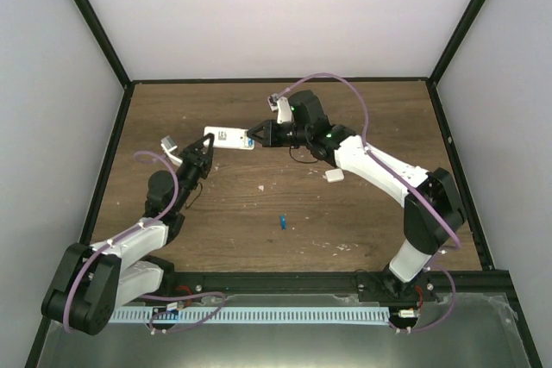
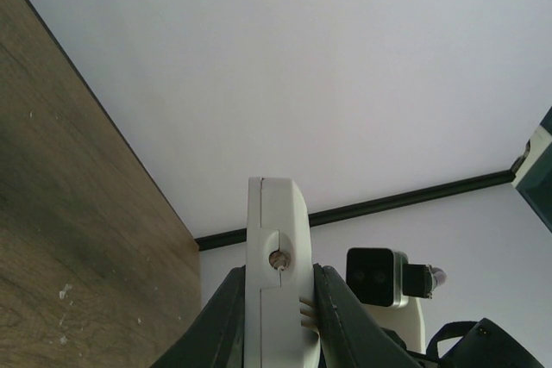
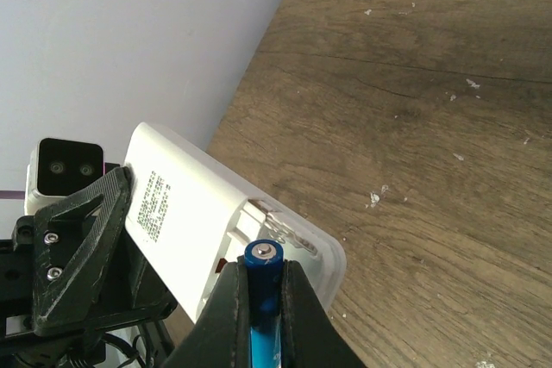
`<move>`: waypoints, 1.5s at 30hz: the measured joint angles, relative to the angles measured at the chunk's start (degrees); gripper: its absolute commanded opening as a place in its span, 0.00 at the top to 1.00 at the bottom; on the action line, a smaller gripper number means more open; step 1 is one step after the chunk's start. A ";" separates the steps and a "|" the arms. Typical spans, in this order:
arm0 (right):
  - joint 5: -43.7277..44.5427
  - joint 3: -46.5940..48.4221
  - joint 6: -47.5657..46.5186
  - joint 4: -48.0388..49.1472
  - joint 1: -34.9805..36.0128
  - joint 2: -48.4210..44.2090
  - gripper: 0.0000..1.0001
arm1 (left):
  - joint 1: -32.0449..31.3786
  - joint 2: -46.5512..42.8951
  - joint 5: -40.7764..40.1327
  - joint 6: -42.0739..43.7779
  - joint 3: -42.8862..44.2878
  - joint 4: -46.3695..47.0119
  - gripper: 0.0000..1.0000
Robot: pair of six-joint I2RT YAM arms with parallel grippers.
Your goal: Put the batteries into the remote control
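My left gripper (image 1: 207, 147) is shut on the remote control (image 1: 229, 139), a slim white handset held above the table with its back up. In the left wrist view the remote control (image 2: 276, 256) stands end-on between the two dark fingers (image 2: 226, 325). My right gripper (image 1: 254, 136) is shut on a blue battery (image 3: 263, 275), whose metal tip sits at the edge of the remote's open battery bay (image 3: 289, 237). The printed label on the remote (image 3: 185, 208) faces the right wrist camera. A second blue battery (image 1: 282, 221) lies on the wooden table.
A small white piece (image 1: 334, 176) lies on the table under the right arm. White flecks are scattered over the wood (image 3: 376, 197). Black frame rails and white walls close in the table (image 1: 216, 230) on three sides.
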 measured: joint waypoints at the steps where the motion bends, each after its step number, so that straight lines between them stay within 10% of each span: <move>1: 0.02 0.00 0.00 -0.13 0.00 0.00 0.99 | 0.00 0.00 -0.02 0.04 0.00 -0.02 1.00; 25: 2.03 0.83 -1.27 -3.98 0.39 0.00 0.83 | -0.24 0.00 -1.20 0.46 -0.46 0.57 1.00; 45: 2.34 4.70 -5.29 -3.80 0.35 -0.44 0.40 | -0.24 0.00 -1.25 -0.48 -0.87 3.48 1.00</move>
